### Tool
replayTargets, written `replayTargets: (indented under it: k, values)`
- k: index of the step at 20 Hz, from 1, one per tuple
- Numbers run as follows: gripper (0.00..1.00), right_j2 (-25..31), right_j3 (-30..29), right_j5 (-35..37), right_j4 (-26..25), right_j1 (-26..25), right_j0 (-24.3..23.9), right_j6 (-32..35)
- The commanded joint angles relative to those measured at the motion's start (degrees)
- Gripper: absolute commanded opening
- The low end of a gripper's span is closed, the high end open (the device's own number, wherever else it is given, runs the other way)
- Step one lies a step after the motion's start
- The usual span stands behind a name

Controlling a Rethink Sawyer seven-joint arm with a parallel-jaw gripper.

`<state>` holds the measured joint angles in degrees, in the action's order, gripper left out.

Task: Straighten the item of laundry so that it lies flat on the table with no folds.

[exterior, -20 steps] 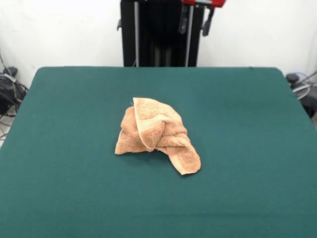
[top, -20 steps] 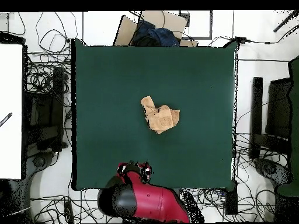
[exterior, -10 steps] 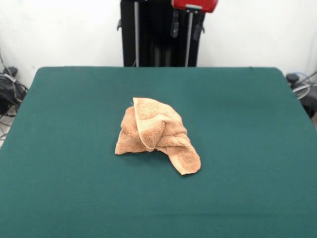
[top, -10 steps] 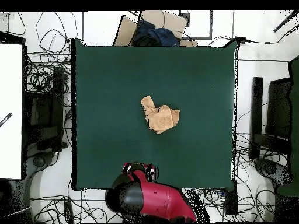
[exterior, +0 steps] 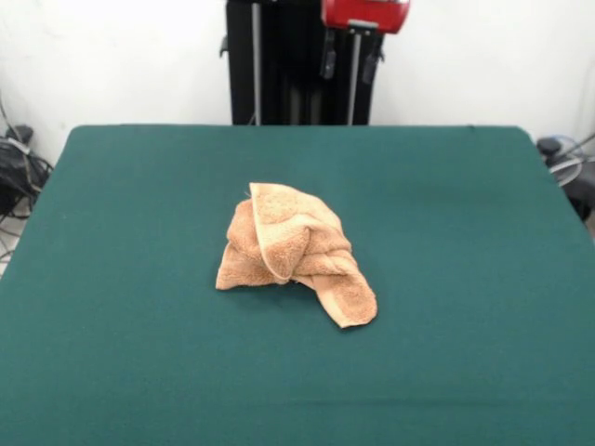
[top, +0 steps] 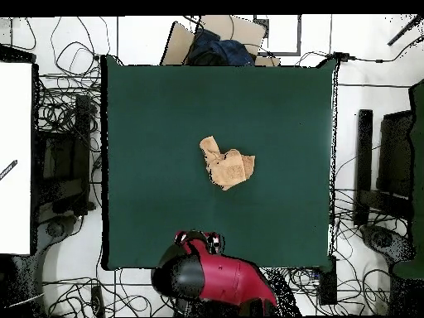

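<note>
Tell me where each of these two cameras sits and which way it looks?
Front view: sits across the table from the robot, looking over the crumpled towel; only the hand, hanging under a red block at the top edge, shows.
Overhead view: sits above, looking straight down at the table; the red and black arm lies at the bottom edge, hand just over the table's edge.
Shared: both show the towel, mid-table, and the hand.
</note>
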<state>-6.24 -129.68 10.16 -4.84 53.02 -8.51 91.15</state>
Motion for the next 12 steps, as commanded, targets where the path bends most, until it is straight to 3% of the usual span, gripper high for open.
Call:
replayTargets:
  k: [1,12]
  values:
    - [1.00,2.5,7.3,5.9,-2.8,-2.4,1.6,3.4]
    - [1.00,2.2,12.2,11.4,-3.1,-0.5,3.0,2.9]
